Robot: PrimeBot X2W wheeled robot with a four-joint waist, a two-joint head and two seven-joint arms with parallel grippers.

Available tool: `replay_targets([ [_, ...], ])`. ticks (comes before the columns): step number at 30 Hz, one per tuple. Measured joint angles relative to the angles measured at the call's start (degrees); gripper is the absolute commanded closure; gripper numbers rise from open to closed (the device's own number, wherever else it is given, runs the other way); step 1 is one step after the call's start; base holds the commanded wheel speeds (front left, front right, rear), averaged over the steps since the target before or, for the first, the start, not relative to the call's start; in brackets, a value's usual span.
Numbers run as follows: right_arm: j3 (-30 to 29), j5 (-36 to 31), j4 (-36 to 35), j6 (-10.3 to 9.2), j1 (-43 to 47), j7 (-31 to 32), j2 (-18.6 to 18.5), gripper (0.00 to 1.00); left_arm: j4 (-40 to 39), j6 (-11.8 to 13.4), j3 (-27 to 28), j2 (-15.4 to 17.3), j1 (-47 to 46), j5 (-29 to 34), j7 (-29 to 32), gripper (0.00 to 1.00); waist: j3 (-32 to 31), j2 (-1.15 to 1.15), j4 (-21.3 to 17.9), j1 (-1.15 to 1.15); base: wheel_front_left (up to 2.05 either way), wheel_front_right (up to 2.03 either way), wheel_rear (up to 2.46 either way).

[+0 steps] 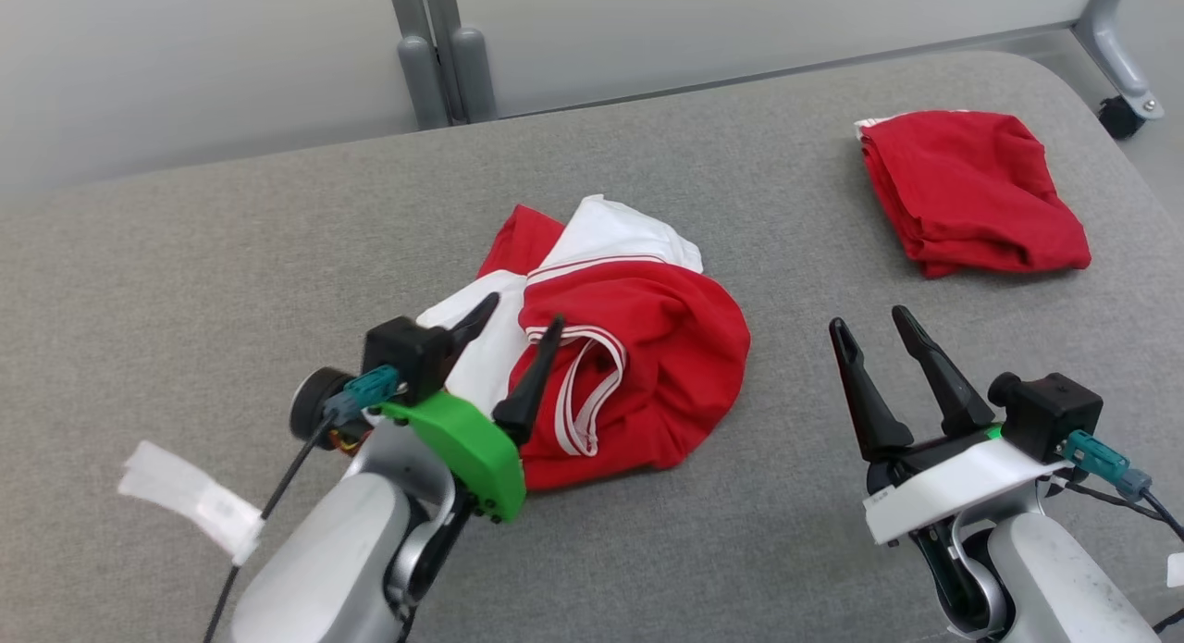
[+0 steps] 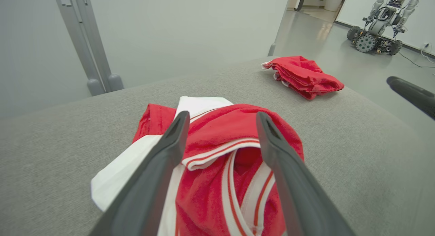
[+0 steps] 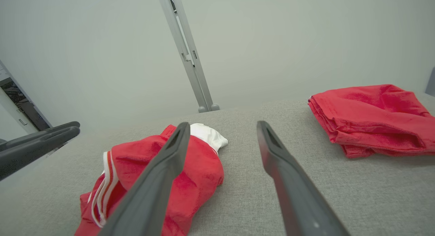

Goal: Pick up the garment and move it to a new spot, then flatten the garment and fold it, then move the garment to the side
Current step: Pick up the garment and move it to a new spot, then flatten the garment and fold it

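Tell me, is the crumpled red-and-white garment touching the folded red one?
Apart. Head view shows bare grey surface between crumpled garment and folded red garment.

Head view: left gripper (image 1: pixel 523 312) hides the lower-left part of the garment (image 1: pixel 647 365); white tag (image 1: pixel 190 509) at lower left is blurred, unreadable. Left wrist view: garment's near end cut by bottom edge; wheeled robot (image 2: pixel 377 29) at upper right is small, its top cropped. Right wrist view: folded red cloth (image 3: pixel 373 120) cut by right edge.

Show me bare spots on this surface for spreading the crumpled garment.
Free: the wide stretch left of the crumpled garment, and the gap between it and the folded red garment. Crowded: the centre under the left gripper, the far right corner.
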Motion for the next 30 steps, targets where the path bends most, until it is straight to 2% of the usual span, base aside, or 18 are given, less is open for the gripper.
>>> replay_targets([
  [4,-0.1,0.0,-0.4,0.0,0.7,0.0,-0.7,0.0,-6.5,3.7,3.7,4.4,5.6,-0.7,-1.7,0.0,-1.9,0.0,1.9,0.0,0.0,0.0,0.0],
  [6,0.0,0.0,-0.5,0.0,1.5,0.0,-0.7,0.0,-8.4,5.1,5.6,6.2,8.2,-1.0,-3.8,0.0,-2.9,0.0,2.7,0.0,0.0,0.0,0.0],
  [8,0.2,0.0,-0.5,0.0,2.2,0.0,-0.7,0.0,-9.9,7.7,8.3,7.7,12.1,-1.1,-7.3,0.0,-4.1,0.0,3.3,0.0,0.0,0.0,0.0],
  [13,-0.5,-0.2,-0.9,0.0,4.3,0.0,0.3,0.0,-11.9,10.6,13.8,7.5,19.6,-1.9,-12.7,0.0,-6.0,0.0,4.5,0.0,0.0,0.0,0.0],
  [16,-0.1,0.1,-0.7,0.0,5.8,0.0,0.9,0.0,-13.6,10.7,17.8,6.2,23.6,-0.4,-13.1,0.0,-6.7,0.0,5.0,0.0,0.0,0.0,0.0],
  [17,0.3,-0.1,-0.4,-0.01,5.9,0.0,0.6,0.0,-15.3,8.9,21.0,4.2,25.7,1.6,-13.2,0.0,-6.8,0.0,5.5,0.0,0.0,0.0,0.0],
  [23,2.7,-0.6,-0.3,-0.01,4.3,0.0,0.3,0.0,-15.6,5.7,24.9,1.0,27.0,5.0,-13.3,0.0,-6.6,0.0,6.8,0.0,0.0,0.0,0.0],
  [27,8.5,-0.6,2.7,0.0,-1.9,0.6,-0.1,0.0,-15.2,3.7,26.5,-1.4,27.0,7.1,-13.3,0.0,-6.2,0.0,8.8,0.0,0.0,0.0,0.0],
  [30,12.5,-1.2,6.8,0.0,-8.0,5.1,0.2,0.0,-14.6,2.6,27.1,-2.5,27.0,7.8,-13.3,0.0,-5.9,0.0,10.3,0.0,0.0,0.0,0.0],
])
